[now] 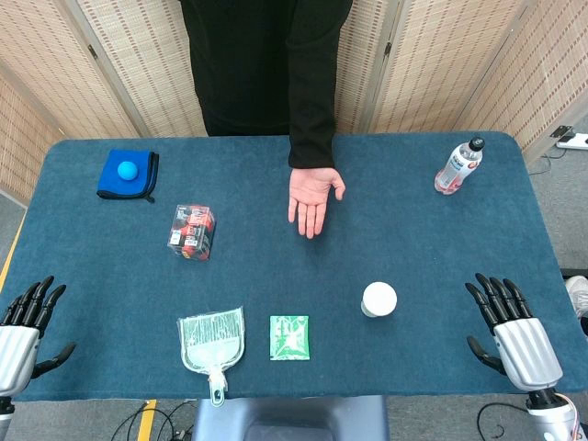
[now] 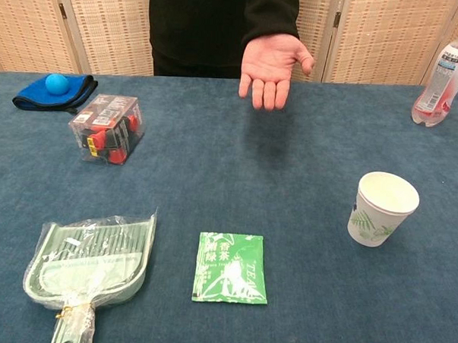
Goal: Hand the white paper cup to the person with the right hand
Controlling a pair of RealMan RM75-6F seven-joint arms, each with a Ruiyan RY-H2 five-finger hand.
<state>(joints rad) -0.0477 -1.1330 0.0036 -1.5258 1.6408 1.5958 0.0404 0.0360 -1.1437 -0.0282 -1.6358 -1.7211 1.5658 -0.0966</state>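
Observation:
The white paper cup [image 1: 378, 299] [image 2: 381, 208] stands upright and empty on the blue table, right of centre near the front. My right hand [image 1: 508, 323] hovers above the table's front right corner, fingers spread, about a hand's width to the right of the cup and holding nothing. My left hand [image 1: 26, 323] hovers open above the front left corner. The person's hand [image 1: 312, 197] [image 2: 274, 65] is held out palm up over the middle of the table, beyond the cup. Neither of my hands shows in the chest view.
A green tea sachet [image 1: 289, 336] and a wrapped green dustpan [image 1: 213, 342] lie near the front edge. A clear box of red items [image 1: 191, 231] sits left of centre. A blue cloth with a ball [image 1: 128, 173] lies far left, a bottle [image 1: 457, 165] far right.

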